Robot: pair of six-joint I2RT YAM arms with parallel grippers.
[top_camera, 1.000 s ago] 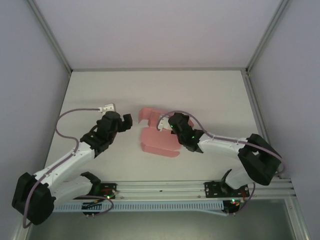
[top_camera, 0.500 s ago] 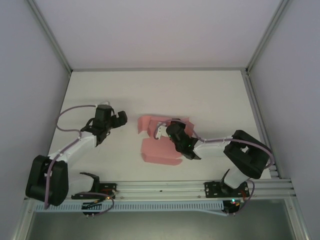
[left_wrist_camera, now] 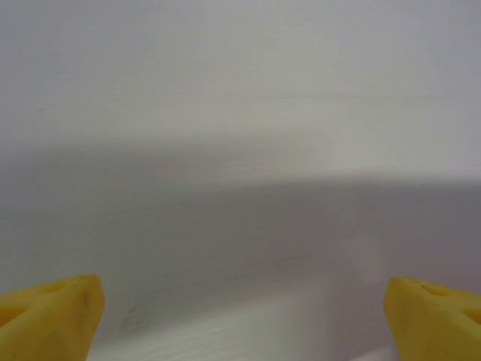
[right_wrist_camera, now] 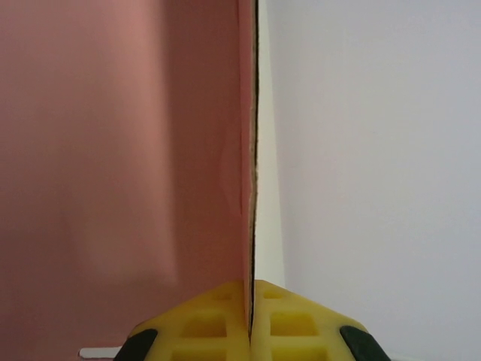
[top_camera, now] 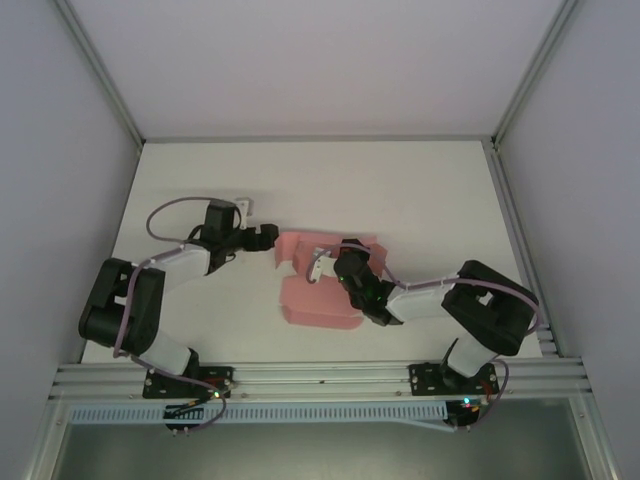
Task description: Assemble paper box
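- Table [top_camera: 430, 200]: the paper box [top_camera: 312, 302] lies mid-table, partly folded.
- Right gripper [top_camera: 322, 263] pinches a raised wall's edge; it would do best to keep that pinch firm and fold along the crease.
- Left gripper [top_camera: 264, 237], spread wide and empty, hovers just beside the box; it should probably brace the base.

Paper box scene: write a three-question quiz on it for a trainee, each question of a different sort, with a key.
1. True or false: the right gripper is shut on an edge of the paper box.
2. Pick one: the left gripper is A) open and empty, B) shut on the box, C) shut and empty.
3. Fill in: seen from the top view, the left gripper sits off the box's ___ side.

Key: 1 true; 2 A; 3 left.
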